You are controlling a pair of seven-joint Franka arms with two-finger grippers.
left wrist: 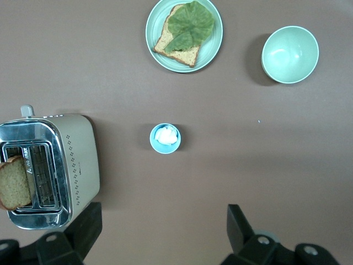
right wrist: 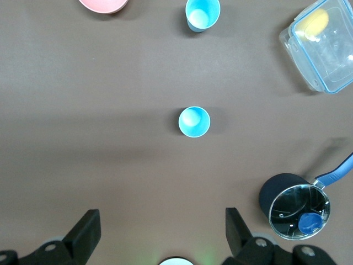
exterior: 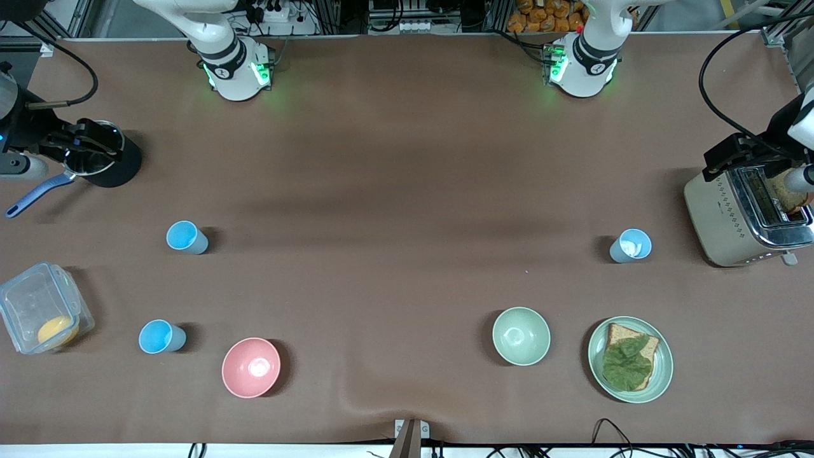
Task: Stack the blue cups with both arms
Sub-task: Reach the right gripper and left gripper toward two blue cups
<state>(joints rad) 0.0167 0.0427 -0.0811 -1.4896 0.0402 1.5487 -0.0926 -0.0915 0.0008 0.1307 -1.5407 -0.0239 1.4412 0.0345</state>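
Two sky-blue cups stand toward the right arm's end of the table: one [exterior: 187,237] [right wrist: 194,121], and another [exterior: 161,336] [right wrist: 202,14] nearer the front camera. A paler blue cup with a whitish inside [exterior: 631,245] [left wrist: 165,138] stands toward the left arm's end, beside the toaster. My left gripper [left wrist: 164,223] is open and empty, high over bare table short of the pale cup. My right gripper [right wrist: 161,223] is open and empty, high over bare table between its base and the first sky-blue cup. Both grippers show in the front view.
A pink bowl [exterior: 250,367], a pale green bowl [exterior: 521,336] and a plate with bread and lettuce [exterior: 629,359] sit near the front edge. A toaster [exterior: 744,216] stands at the left arm's end. A black pot [exterior: 105,162] and a clear box [exterior: 41,315] stand at the right arm's end.
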